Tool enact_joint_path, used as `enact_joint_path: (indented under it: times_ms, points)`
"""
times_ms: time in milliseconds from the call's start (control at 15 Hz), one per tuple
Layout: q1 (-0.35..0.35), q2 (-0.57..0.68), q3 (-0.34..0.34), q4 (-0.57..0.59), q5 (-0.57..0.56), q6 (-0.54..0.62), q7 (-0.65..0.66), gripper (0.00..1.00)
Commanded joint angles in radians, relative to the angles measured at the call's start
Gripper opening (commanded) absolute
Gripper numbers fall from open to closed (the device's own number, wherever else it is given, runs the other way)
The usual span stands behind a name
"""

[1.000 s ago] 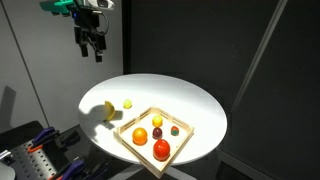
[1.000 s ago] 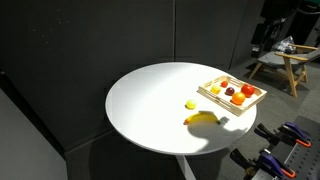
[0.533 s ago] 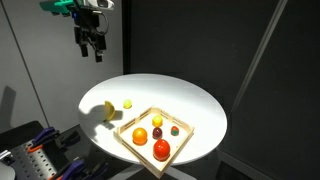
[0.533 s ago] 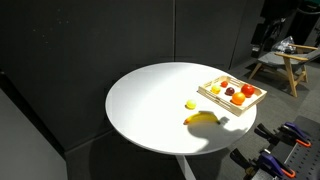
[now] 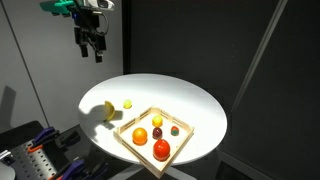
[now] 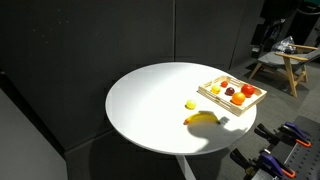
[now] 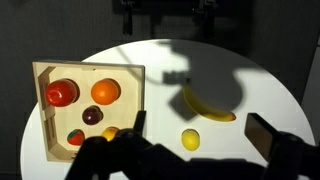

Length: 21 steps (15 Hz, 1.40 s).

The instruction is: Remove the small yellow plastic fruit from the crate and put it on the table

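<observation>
A small yellow plastic fruit [image 5: 127,103] lies on the round white table [image 5: 190,105], outside the crate [image 5: 140,121], beside a yellow banana [image 5: 108,110]. It shows in both exterior views [image 6: 191,104] and in the wrist view [image 7: 190,139]. The light-wood crate [image 7: 90,68] holds another small yellow piece [image 5: 157,120], half hidden in the wrist view [image 7: 110,132]. My gripper [image 5: 92,45] hangs high above the table's edge, open and empty. In the wrist view the gripper [image 7: 200,128] has its jaws wide apart, with the fruit on the table far below between them.
The crate [image 6: 232,93] also holds a red fruit [image 7: 60,93], an orange [image 7: 105,91], a dark purple fruit [image 7: 92,115] and a small red piece [image 7: 76,137]. The banana [image 7: 205,106] lies between the crate and the table's edge. Dark panels stand round the table.
</observation>
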<state>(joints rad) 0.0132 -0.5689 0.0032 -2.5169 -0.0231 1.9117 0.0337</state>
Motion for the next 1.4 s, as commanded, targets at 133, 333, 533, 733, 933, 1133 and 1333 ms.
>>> enact_joint_path:
  times_ms: [133,333,533,733,933,1133,1333]
  points:
    - [-0.006,0.049,-0.003,0.041,0.015,-0.018,0.0,1.0]
    - [-0.008,0.082,-0.006,0.065,0.017,-0.02,0.002,1.0]
    - [-0.012,0.12,-0.015,0.097,0.021,-0.026,0.002,1.0]
    - [-0.022,0.166,-0.028,0.138,0.021,-0.025,0.005,1.0]
    - [-0.037,0.213,-0.043,0.18,0.024,-0.015,0.002,1.0]
    - [-0.05,0.257,-0.058,0.214,0.024,0.008,-0.005,1.0]
    - [-0.06,0.284,-0.074,0.221,0.025,0.064,-0.011,1.0]
